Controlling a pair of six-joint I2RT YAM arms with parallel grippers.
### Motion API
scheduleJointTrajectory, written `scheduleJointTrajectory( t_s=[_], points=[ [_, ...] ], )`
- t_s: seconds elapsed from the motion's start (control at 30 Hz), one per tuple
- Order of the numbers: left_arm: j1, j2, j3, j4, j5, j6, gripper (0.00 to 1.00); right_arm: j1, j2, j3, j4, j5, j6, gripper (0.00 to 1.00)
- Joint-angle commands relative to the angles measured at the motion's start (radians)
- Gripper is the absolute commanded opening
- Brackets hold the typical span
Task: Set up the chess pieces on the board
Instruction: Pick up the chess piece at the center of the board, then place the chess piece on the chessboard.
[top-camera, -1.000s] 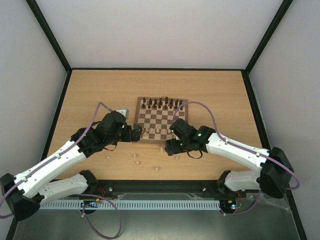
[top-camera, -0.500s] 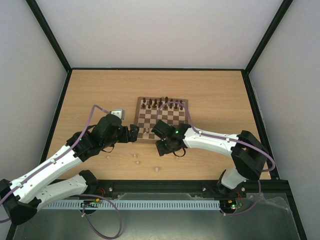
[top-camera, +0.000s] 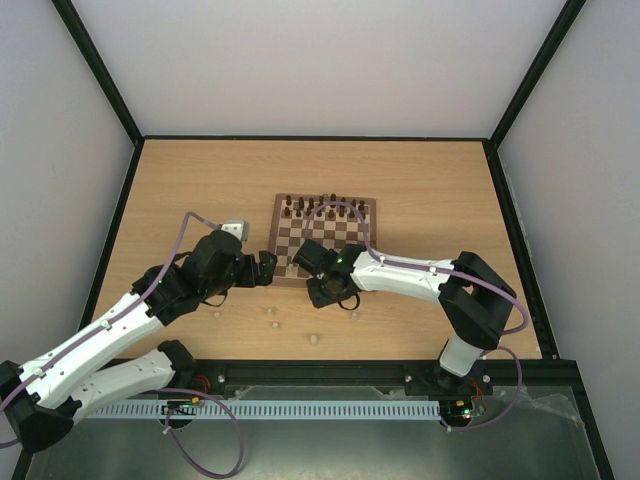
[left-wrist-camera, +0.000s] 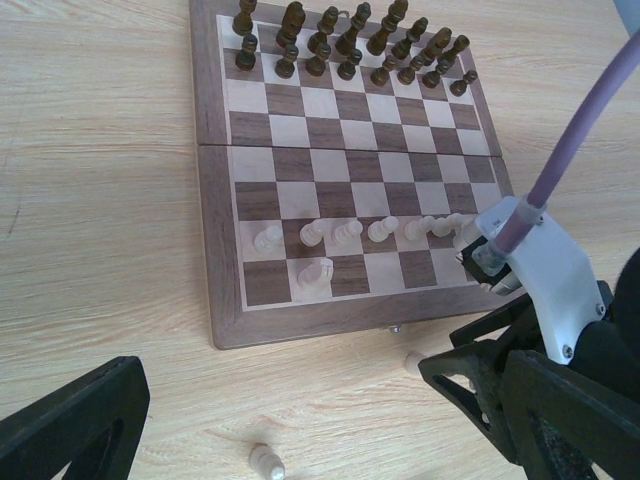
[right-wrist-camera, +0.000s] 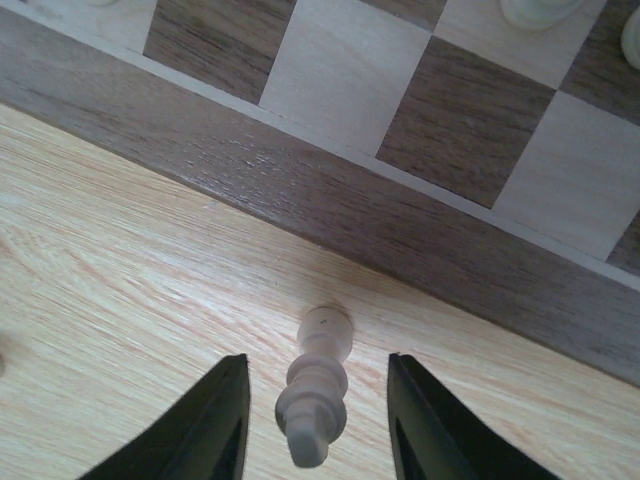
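The board (top-camera: 330, 240) lies mid-table, with dark chess pieces (top-camera: 325, 208) in its two far rows and a row of pale pawns (left-wrist-camera: 350, 232) near its front. One larger pale piece (left-wrist-camera: 316, 272) stands on the nearest row. My right gripper (top-camera: 322, 290) hovers just off the board's near edge (right-wrist-camera: 400, 230). Its jaws straddle an upright pale piece (right-wrist-camera: 318, 390) on the table, a gap showing on each side. My left gripper (top-camera: 265, 268) sits by the board's near-left corner, wide open (left-wrist-camera: 290, 420) and empty.
Loose pale pieces stand on the table in front of the board (top-camera: 214, 314), (top-camera: 272, 312), (top-camera: 313, 338), (top-camera: 353, 315); one (left-wrist-camera: 265, 460) lies between my left fingers. The right arm's wrist (left-wrist-camera: 520, 260) overhangs the board's near-right corner.
The right arm swung left along the board's near edge and its jaws narrowed around the pale piece. The left arm drew back slightly and stayed open.
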Motion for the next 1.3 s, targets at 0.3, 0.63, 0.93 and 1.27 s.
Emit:
scheduleJointTrajectory(
  t_s=[0.3, 0.63, 0.93, 1.27],
  points=[
    [0.021, -0.008, -0.023, 0.034, 0.015, 0.019, 0.99, 0.008, -0.024, 0.093, -0.151, 0.075, 0.000, 0.14],
    [0.030, -0.004, -0.029, 0.044, 0.023, 0.029, 0.99, -0.004, 0.060, 0.289, -0.268, 0.118, -0.114, 0.15],
    [0.039, -0.015, -0.032, 0.046, 0.030, 0.030, 0.99, -0.047, 0.150, 0.369, -0.286, 0.141, -0.158, 0.16],
    [0.041, -0.021, -0.034, 0.046, 0.030, 0.029, 0.99, -0.064, 0.162, 0.384, -0.280, 0.131, -0.173, 0.16]
  ],
)
